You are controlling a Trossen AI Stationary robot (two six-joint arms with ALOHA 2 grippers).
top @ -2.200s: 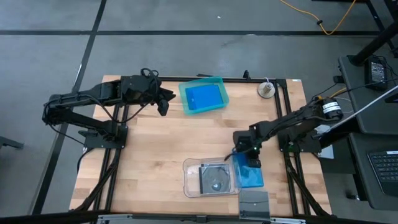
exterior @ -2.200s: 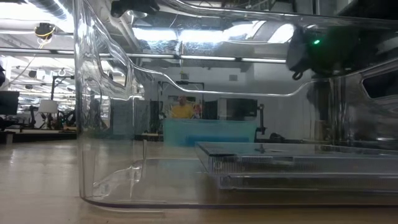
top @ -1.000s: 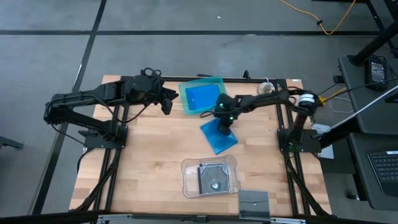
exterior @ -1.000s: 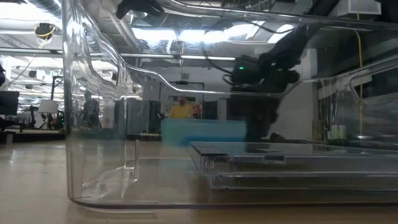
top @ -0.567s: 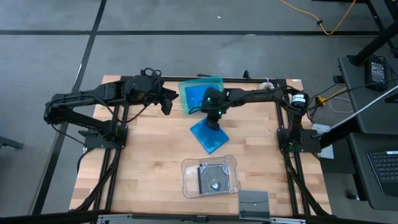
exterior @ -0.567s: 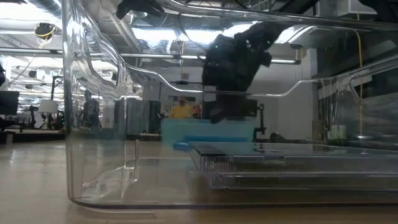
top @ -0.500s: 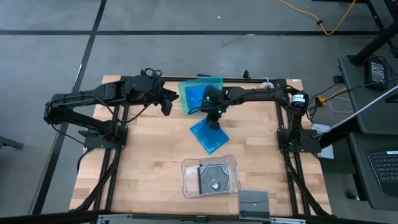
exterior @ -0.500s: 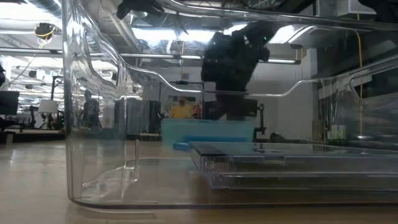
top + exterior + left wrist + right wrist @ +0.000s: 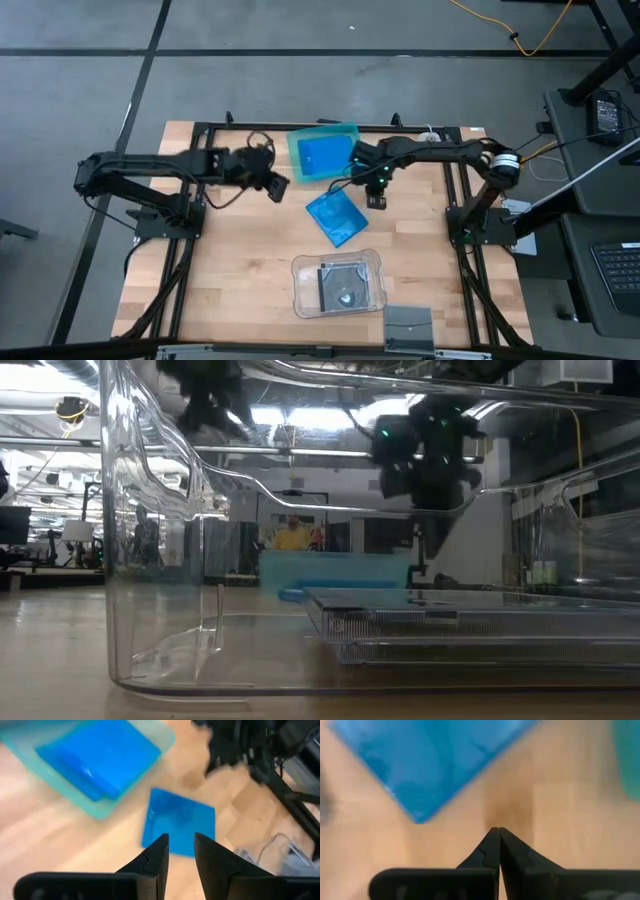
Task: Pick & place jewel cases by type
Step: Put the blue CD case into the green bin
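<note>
Lying flat on the desk (image 9: 240, 260), a blue case (image 9: 337, 217) sits free between the arms; right claw (image 9: 378, 200) is pinched together, left claw (image 9: 279, 186) slightly apart

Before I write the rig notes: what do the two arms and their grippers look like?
Both arms are dark, slim and jointed, with black cables looping along them. The left gripper has two matte black fingers that taper toward the tips on a black crossbar. The right gripper has the same black fingers, and a small green light glows near its wrist. The right arm has a pale silver band at one joint.
</note>
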